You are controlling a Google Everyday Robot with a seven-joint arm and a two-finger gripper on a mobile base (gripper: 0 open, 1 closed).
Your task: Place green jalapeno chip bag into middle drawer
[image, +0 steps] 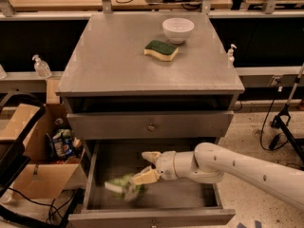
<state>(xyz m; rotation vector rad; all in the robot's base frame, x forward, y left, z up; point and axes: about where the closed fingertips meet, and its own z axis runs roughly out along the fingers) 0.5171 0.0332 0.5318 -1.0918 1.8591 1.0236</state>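
Observation:
The green jalapeno chip bag [124,186] is a blurred green shape low on the floor of the open middle drawer [190,196], near its front left. My gripper [147,166] hovers inside the drawer just above and right of the bag. Its fingers are spread apart and hold nothing. The white arm reaches in from the right.
A shut shallower drawer front with a round knob [151,126] sits above the open one. On the cabinet top are a green-topped yellow sponge [161,50] and a white bowl [178,29]. A cardboard box [28,175] with a blue snack packet [61,144] stands at the left.

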